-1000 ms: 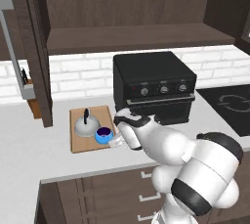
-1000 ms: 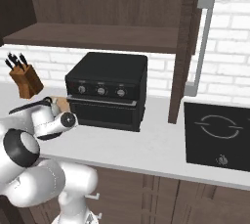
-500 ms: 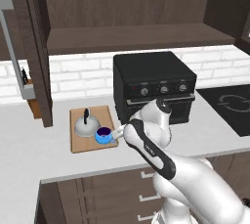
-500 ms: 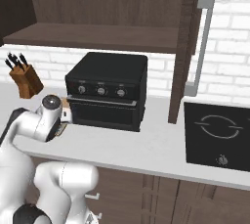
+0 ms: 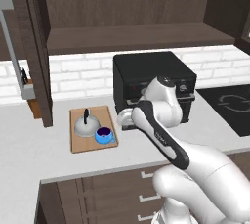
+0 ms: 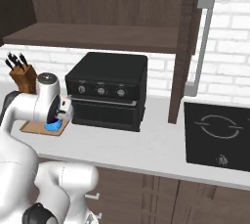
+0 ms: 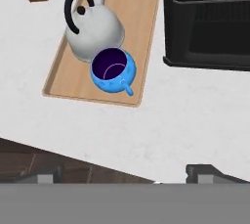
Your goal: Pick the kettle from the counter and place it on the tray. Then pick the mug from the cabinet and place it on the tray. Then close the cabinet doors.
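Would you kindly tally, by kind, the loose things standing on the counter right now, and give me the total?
Kettle: 1
Mug: 1
Tray: 1
Oven: 1
Knife block: 1
Total: 5

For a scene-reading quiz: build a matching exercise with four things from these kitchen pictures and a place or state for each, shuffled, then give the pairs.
Things:
1. kettle
2. mug
3. gripper
4. oven

Descriptions:
A. open, holding nothing
B. on the counter, right of the tray
C. blue, on the tray's near side
D. silver, at the tray's back

Pairs: 1-D, 2-C, 3-A, 4-B
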Available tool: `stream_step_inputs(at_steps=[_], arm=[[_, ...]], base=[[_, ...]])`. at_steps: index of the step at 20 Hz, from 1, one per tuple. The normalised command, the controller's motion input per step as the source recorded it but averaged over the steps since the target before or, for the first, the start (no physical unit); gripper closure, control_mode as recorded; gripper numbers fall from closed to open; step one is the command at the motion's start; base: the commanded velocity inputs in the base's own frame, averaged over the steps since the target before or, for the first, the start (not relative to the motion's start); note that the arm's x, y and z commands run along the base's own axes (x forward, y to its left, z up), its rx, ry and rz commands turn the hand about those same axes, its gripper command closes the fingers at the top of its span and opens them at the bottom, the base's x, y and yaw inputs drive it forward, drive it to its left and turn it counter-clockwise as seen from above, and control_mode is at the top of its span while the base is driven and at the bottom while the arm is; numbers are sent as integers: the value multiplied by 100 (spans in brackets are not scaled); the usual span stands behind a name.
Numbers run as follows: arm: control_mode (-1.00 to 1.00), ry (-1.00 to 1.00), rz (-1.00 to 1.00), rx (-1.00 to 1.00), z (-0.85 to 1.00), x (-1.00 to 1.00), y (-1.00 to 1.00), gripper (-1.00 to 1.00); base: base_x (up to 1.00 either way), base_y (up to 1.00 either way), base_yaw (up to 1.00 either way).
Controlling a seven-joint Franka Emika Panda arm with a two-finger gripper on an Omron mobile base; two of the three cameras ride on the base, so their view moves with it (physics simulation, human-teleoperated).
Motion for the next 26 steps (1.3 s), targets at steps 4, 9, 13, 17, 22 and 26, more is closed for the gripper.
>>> stream_step_inputs(at_steps=[4,9,13,17,22,26], arm=[[-100,0,-13,0,40,-17,-51,-100],[-100,4,-36,11,82,-2,-99,-100],[-100,0,-39,32,79,0,-100,-100],[-100,0,-40,38,74,-1,-100,-100],[-100,-11,-42,25,17,0,-78,-100],[-100,-14,-35,16,5,-3,-35,-100]], base=[[0,0,0],[0,0,0],[0,0,0],[0,0,0],[0,0,0],[0,0,0]])
